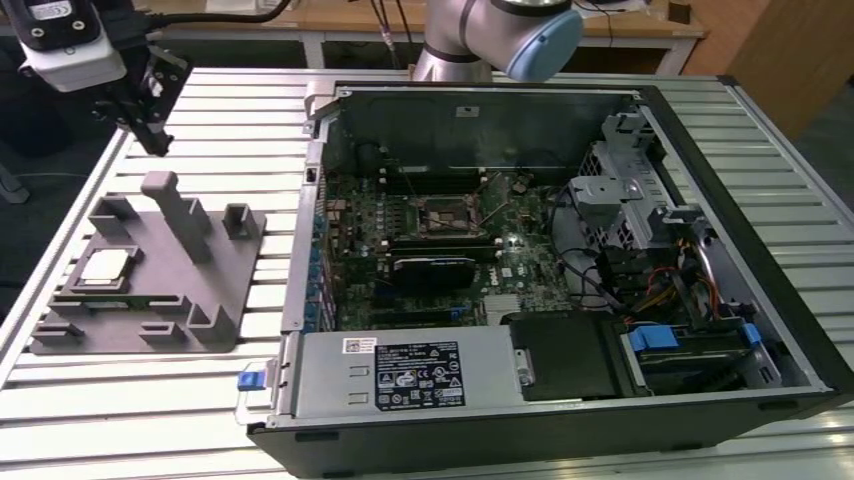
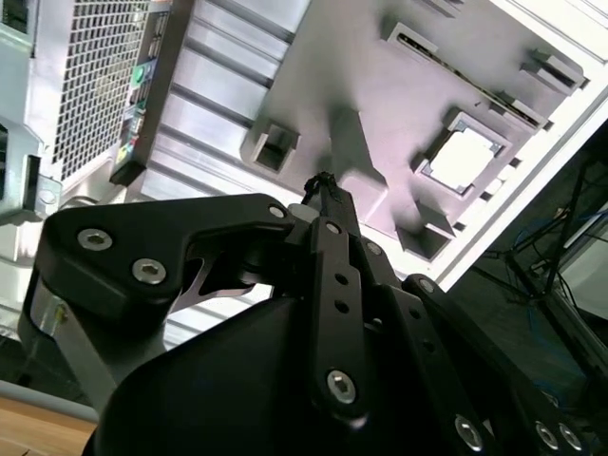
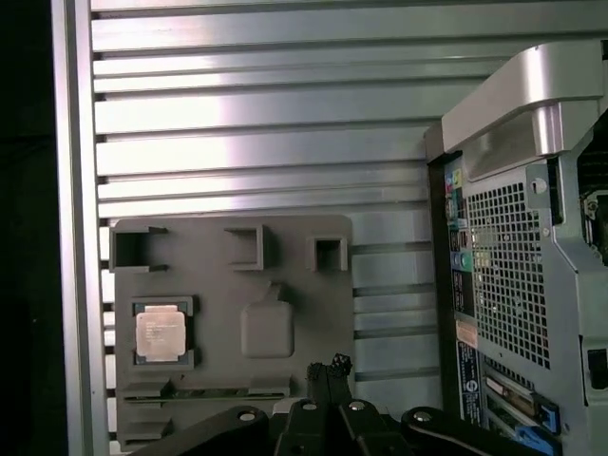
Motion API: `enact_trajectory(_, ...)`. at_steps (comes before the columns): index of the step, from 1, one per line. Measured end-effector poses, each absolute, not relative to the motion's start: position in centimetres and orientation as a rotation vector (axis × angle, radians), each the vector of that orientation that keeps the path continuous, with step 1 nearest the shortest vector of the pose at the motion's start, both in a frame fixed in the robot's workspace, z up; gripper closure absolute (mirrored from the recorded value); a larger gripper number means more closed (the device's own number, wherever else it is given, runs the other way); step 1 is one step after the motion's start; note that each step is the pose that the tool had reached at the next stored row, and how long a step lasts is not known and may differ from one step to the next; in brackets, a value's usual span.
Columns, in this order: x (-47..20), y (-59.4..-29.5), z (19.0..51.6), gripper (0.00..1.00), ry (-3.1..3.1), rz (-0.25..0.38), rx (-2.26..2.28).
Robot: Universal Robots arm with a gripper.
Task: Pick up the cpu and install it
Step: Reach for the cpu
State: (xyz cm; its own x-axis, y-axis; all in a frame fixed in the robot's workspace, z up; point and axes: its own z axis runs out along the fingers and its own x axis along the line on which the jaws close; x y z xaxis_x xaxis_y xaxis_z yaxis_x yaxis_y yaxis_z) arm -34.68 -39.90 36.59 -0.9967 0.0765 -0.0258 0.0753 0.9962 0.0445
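Exterior view first: the pincer (image 1: 151,140) hangs high over the far end of the ribbed desk (image 1: 134,420), beyond the grey fixture tray (image 1: 214,300), and it touches nothing. The cpu (image 1: 107,267) lies flat in a recess of that tray, towards the exterior view's left. It is well apart from the open computer case (image 1: 747,200), where the bare socket (image 1: 441,215) waits on the board.

Over to the second wrist view: the pincer (image 2: 323,182) has its tips pressed together, with nothing between them. Past them lies the fixture tray (image 2: 370,104), and the cpu (image 2: 463,157) sits silvery side up, off to one side of the tips.

Now the first wrist view, looking down: the pincer (image 3: 330,364) is closed and empty, near the tray's upright post (image 3: 268,328). The cpu (image 3: 160,332) sits snug in its pocket on the fixture tray (image 3: 218,285), with the desk (image 3: 256,123) beyond.

As for handling, I'd call this chip light, thin and stiff, with a smooth metal top that is likely slippery. Its underside is likely delicate. The safe hold looks to be two opposite edges of the rim, kept level and squeezed gently.
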Motion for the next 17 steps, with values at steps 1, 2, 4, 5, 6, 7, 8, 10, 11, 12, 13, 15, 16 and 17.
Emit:
enact_trajectory(1, -34.9, -39.9, 36.5, 0.89, 3.111, 0.068, 0.118)
enact_trajectory(2, -35.1, -39.9, 36.4, 0.89, 3.111, 0.068, 0.118)
enact_trajectory(4, -35.6, -39.9, 36.3, 0.89, 3.111, 0.068, 0.118)
enact_trajectory(5, -35.8, -39.9, 36.2, 0.89, 3.111, 0.068, 0.118)
enact_trajectory(6, -36.1, -39.9, 36.1, 0.89, 3.111, 0.068, 0.118)
enact_trajectory(7, -36.3, -39.9, 36.0, 0.89, 3.111, 0.068, 0.118)
enact_trajectory(8, -36.5, -39.9, 35.9, 0.89, 3.111, 0.068, 0.118)
enact_trajectory(10, -37.0, -39.9, 35.8, 0.89, 3.111, 0.068, 0.118)
enact_trajectory(11, -37.2, -39.9, 35.7, 0.89, 3.111, 0.068, 0.118)
enact_trajectory(12, -37.4, -39.9, 35.6, 0.89, 3.111, 0.068, 0.118)
enact_trajectory(13, -37.6, -39.9, 35.5, 0.89, 3.111, 0.068, 0.118)
enact_trajectory(15, -38.0, -39.9, 35.4, 0.89, 3.111, 0.068, 0.118)
enact_trajectory(16, -38.3, -39.9, 35.3, 0.89, 3.111, 0.068, 0.118)
enact_trajectory(17, -38.5, -39.9, 35.2, 0.89, 3.111, 0.068, 0.118)
